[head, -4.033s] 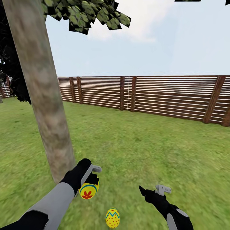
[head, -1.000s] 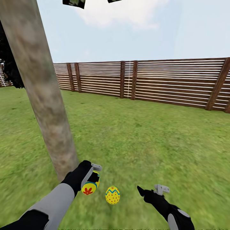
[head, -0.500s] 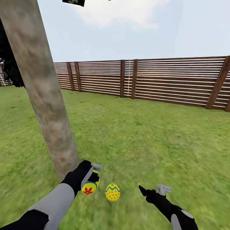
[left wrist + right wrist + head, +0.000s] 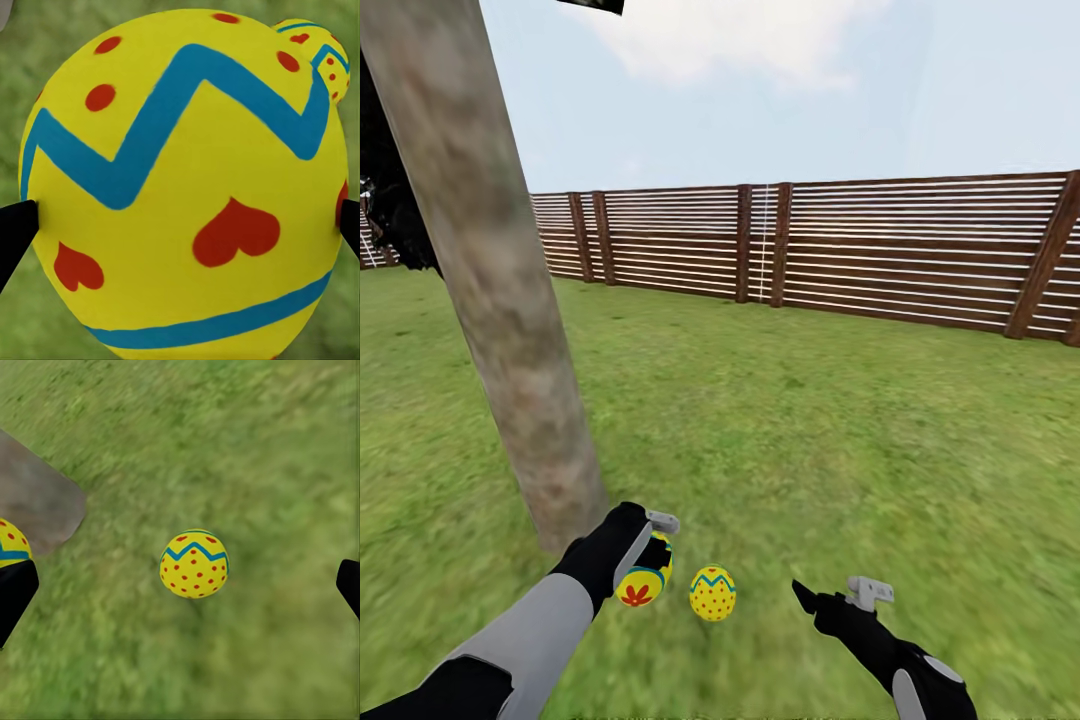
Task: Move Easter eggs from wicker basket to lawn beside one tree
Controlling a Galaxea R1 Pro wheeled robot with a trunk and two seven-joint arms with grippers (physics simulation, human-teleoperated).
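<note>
The tree's (image 4: 510,300) thick, leaning grey-beige trunk rises from the lawn (image 4: 810,450) at the left. My left gripper (image 4: 651,556) is shut on a yellow Easter egg (image 4: 639,588) with a blue band and red marks, held just above the grass by the trunk's foot. In the left wrist view this held egg (image 4: 187,195) sits between both fingertips (image 4: 11,232). A second Easter egg (image 4: 712,593), yellow with red dots and a blue zigzag, lies on the grass between my hands; the same lying egg (image 4: 194,563) appears in the right wrist view. My right gripper (image 4: 835,594) hangs open and empty to its right. The wicker basket is out of view.
A brown slatted fence (image 4: 840,250) runs across the back of the garden. Open grass stretches ahead and to the right. A dark tree (image 4: 390,220) stands behind the trunk at the far left. The trunk's base (image 4: 37,502) lies close to the lying egg.
The view has shifted, so the lying egg now sits higher in the picture, level with my grippers. The left gripper keeps its hold on its egg; the right stays open.
</note>
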